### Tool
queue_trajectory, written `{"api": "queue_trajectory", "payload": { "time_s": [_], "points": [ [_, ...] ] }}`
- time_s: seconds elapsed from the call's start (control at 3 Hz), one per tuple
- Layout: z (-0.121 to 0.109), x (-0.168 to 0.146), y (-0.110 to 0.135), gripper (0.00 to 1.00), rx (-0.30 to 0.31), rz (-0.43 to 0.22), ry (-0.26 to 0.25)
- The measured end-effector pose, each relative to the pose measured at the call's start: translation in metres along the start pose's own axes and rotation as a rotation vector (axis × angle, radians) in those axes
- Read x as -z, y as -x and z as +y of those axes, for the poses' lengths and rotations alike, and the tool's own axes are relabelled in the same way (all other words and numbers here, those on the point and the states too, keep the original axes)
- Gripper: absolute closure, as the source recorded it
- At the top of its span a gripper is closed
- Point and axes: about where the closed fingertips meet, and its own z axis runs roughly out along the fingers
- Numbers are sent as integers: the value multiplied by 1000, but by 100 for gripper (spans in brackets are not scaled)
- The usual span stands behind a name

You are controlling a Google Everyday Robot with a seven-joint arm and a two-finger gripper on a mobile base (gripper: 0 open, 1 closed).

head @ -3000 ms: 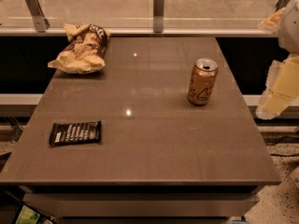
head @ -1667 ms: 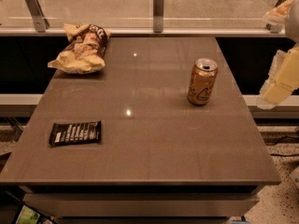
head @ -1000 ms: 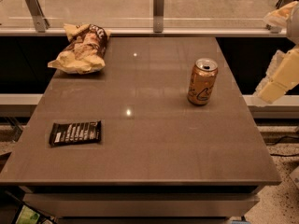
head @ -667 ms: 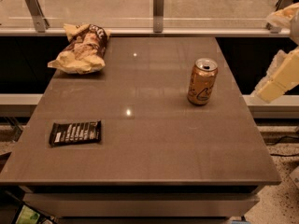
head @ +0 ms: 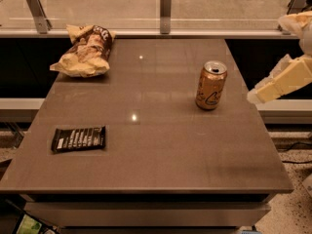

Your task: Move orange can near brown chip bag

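The orange can (head: 211,86) stands upright on the right half of the brown table (head: 161,155), its silver top open. The brown chip bag (head: 87,51) lies crumpled at the table's far left corner, its dark end pointing to the back. My gripper (head: 258,95) is the pale end of the arm that reaches in from the right edge of the camera view. It hangs just off the table's right side, level with the can and to its right, a short gap apart from it. It holds nothing that I can see.
A flat black bar wrapper (head: 79,139) with white stripes lies near the table's front left. A glass railing with metal posts (head: 165,11) runs behind the table. The floor shows at the lower right.
The pale arm at the right has tilted and its lower end has swung left toward the can. The can, bag and wrapper have not moved.
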Motion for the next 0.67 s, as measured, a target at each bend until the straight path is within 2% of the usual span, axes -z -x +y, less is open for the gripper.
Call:
{"api": "queue_trajectory", "payload": {
  "time_s": [0.33,0.67],
  "points": [
    [-10,-16,4,0,-45,-128,-21],
    [-16,-39,9,0,-86,-227,-13]
  ]
}}
